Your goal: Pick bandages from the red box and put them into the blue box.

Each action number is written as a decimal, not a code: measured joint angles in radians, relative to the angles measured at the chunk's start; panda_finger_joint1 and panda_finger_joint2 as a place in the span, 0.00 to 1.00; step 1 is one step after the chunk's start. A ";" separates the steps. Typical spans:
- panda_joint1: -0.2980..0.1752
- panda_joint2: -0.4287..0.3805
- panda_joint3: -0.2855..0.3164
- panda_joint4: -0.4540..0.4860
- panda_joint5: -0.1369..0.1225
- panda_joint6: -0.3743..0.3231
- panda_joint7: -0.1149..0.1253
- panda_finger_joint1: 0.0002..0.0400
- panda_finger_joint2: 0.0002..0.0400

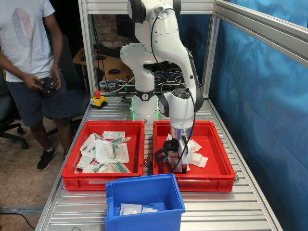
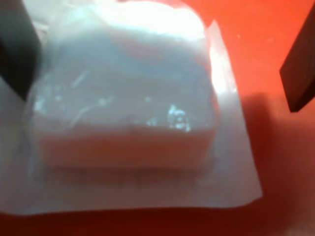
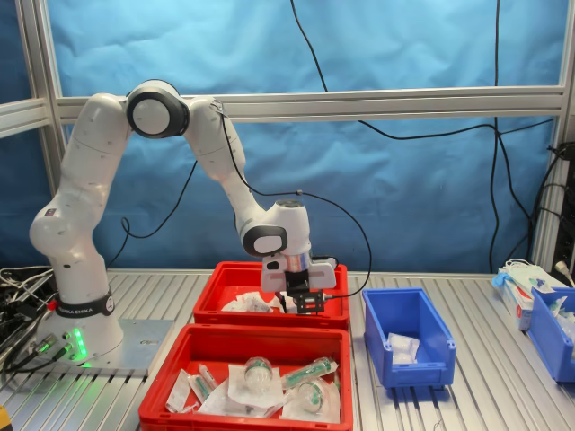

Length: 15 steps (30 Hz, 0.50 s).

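My gripper (image 1: pixel 176 161) is down inside the red box (image 1: pixel 202 183), which shows in both exterior views (image 3: pixel 235 316). In the wrist view a puffy white bandage (image 2: pixel 123 93) fills the picture and lies on the red floor. My gripper (image 2: pixel 158 98) is open over it, with one dark finger (image 2: pixel 15 54) at the packet's edge and the other finger (image 2: pixel 300 69) standing apart from it. More bandages (image 1: pixel 197 153) lie beside the gripper. The blue box (image 1: pixel 144 224) stands in front of the trays and holds a few white packets (image 1: pixel 137 208); it also shows in the second exterior view (image 3: pixel 404 368).
A second red tray (image 1: pixel 77 180) with green-printed wrappers sits beside the red box, nearest the camera in the second exterior view (image 3: pixel 162 386). A person (image 1: pixel 29 57) stands at the first exterior view's left. A red stop button (image 1: pixel 98 100) sits near the arm's base. Another blue bin (image 3: pixel 552 332) is at the second exterior view's right.
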<state>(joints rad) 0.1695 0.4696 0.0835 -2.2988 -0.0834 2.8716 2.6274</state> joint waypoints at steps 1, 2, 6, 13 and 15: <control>0.000 0.002 0.000 0.001 0.000 0.000 0.000 1.00 1.00; 0.001 0.003 0.000 0.001 0.000 0.000 0.000 1.00 1.00; 0.003 0.007 0.000 0.004 0.000 0.000 0.000 1.00 1.00; 0.003 0.010 0.000 0.010 0.000 0.000 0.000 1.00 1.00; 0.003 0.012 0.000 0.013 0.000 0.000 0.000 1.00 1.00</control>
<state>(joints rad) 0.1727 0.4812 0.0835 -2.2862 -0.0834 2.8716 2.6274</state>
